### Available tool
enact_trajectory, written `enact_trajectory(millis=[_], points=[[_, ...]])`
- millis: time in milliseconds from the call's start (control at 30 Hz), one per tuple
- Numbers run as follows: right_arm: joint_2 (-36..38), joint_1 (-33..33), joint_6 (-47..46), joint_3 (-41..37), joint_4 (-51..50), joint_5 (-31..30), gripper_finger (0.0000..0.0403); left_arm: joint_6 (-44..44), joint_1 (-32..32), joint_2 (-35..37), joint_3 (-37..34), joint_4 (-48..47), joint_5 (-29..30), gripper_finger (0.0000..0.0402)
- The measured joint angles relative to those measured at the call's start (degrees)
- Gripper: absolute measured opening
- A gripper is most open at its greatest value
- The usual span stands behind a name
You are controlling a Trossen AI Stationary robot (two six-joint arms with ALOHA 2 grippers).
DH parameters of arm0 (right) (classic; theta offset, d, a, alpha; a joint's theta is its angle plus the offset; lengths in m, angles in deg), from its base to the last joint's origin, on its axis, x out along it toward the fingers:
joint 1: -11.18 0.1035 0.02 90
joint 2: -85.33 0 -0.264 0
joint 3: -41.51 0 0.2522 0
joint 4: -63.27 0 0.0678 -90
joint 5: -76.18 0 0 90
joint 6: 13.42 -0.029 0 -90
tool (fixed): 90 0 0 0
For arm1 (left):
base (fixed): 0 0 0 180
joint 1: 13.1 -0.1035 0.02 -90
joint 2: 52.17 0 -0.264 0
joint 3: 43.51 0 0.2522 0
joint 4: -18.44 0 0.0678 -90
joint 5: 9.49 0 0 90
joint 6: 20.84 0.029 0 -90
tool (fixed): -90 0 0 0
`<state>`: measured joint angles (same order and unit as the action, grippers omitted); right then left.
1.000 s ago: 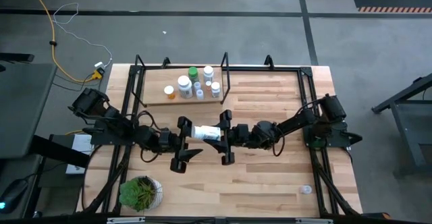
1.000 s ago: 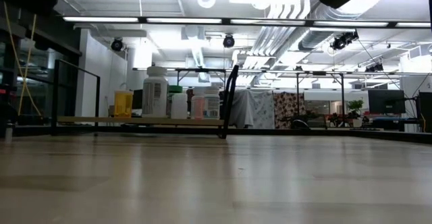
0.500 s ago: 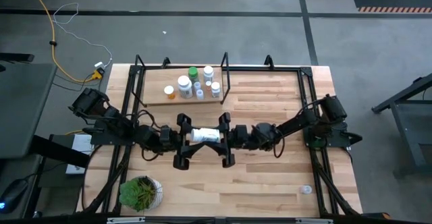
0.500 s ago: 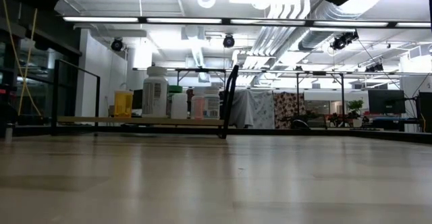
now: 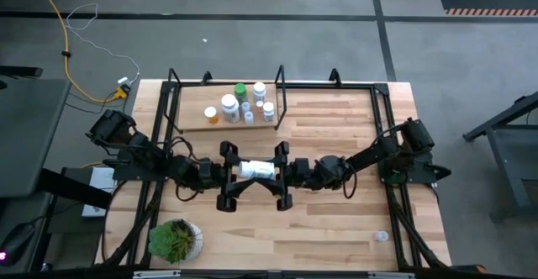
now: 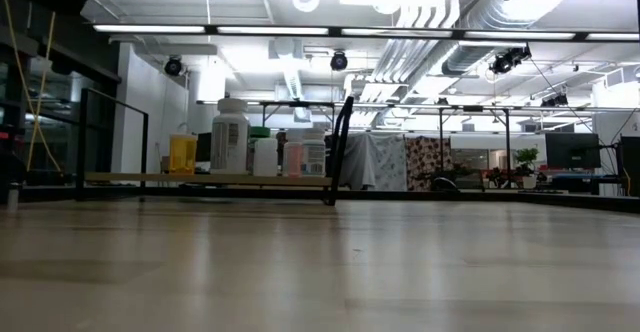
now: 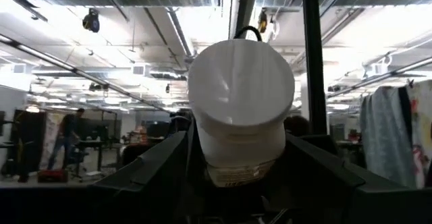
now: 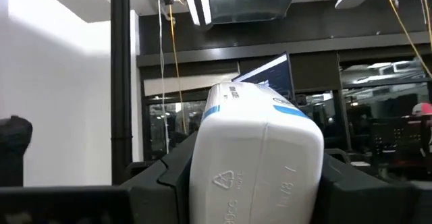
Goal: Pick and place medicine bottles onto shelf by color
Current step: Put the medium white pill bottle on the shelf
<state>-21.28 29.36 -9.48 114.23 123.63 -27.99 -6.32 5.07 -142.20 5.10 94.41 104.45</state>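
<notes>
Bottle [image 5: 255, 169], white, lies sideways above mid-table, clamped at once by left gripper [image 5: 229, 175] and right gripper [image 5: 281, 173]. Other bottles [image 5: 239, 106] stand on the shelf [image 5: 192, 120]

The light-wood surface [image 5: 336, 195] carries the shelf [image 5: 189, 121] at its far edge, left of centre. On the shelf plank stand several medicine bottles [image 5: 244, 104]: an orange bottle [image 5: 211, 114] at the left end, a large white bottle [image 5: 229, 107] beside it, a green-capped bottle [image 5: 241, 89] behind, and smaller white ones to the right. A potted plant [image 5: 175, 239] sits at the near left corner, well apart from the shelf.
</notes>
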Motion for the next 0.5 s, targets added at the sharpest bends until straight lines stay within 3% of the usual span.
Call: enact_trajectory(millis=[100, 200, 500], points=[[0.9, 0.3, 2.0, -0.2, -1.2, -1.1, 0.0158, 1.1, 0.4, 1.1, -1.0, 0.0, 1.9, 0.0221], [1.9, 0.6, 3.8, -1.4, -4.4, -1.8, 0.0158, 0.8, 0.5, 3.7, -2.0, 0.0, -0.3, 0.0221], [2.4, -0.3, 0.7, -2.3, -6.0, 2.4, 0.0158, -3.7, -0.2, 4.7, -2.3, 0.0, -2.9, 0.0221]])
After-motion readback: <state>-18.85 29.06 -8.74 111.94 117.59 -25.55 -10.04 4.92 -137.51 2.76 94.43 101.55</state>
